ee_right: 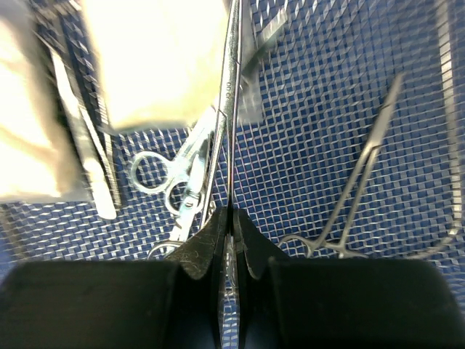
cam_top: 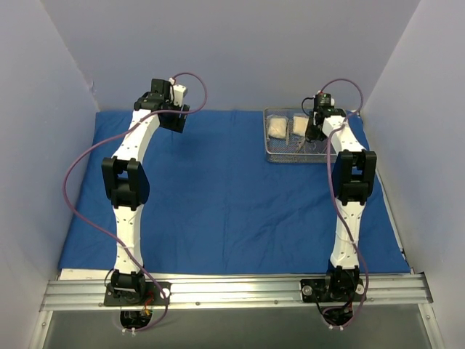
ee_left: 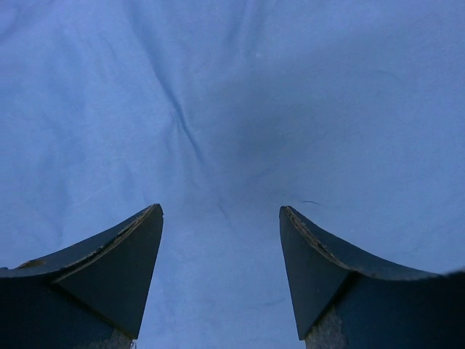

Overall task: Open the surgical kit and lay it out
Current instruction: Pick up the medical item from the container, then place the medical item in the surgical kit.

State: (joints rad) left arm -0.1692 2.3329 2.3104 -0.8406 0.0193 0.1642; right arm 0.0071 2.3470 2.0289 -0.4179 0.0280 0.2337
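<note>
The blue cloth (cam_top: 218, 196) lies spread flat over the table. At its back right stands the wire-mesh tray (cam_top: 290, 157) with two white gauze packets (cam_top: 277, 129) inside. My right gripper (ee_right: 230, 212) reaches down into the tray and is shut on a thin steel strip seen edge-on, apparently part of a ring-handled tool (ee_right: 231, 109). A ring-handled clamp (ee_right: 171, 178) lies just left of it and a slimmer clamp (ee_right: 363, 174) to the right. Over the cloth's back left (ee_left: 232, 109), my left gripper (ee_left: 221, 211) hangs open and holds nothing.
Grey walls close in the table at the back and on both sides. The tray's raised wire rim (ee_right: 450, 145) runs close to the right of the right gripper. A flat pale tool (ee_right: 91, 160) lies between the two gauze packets.
</note>
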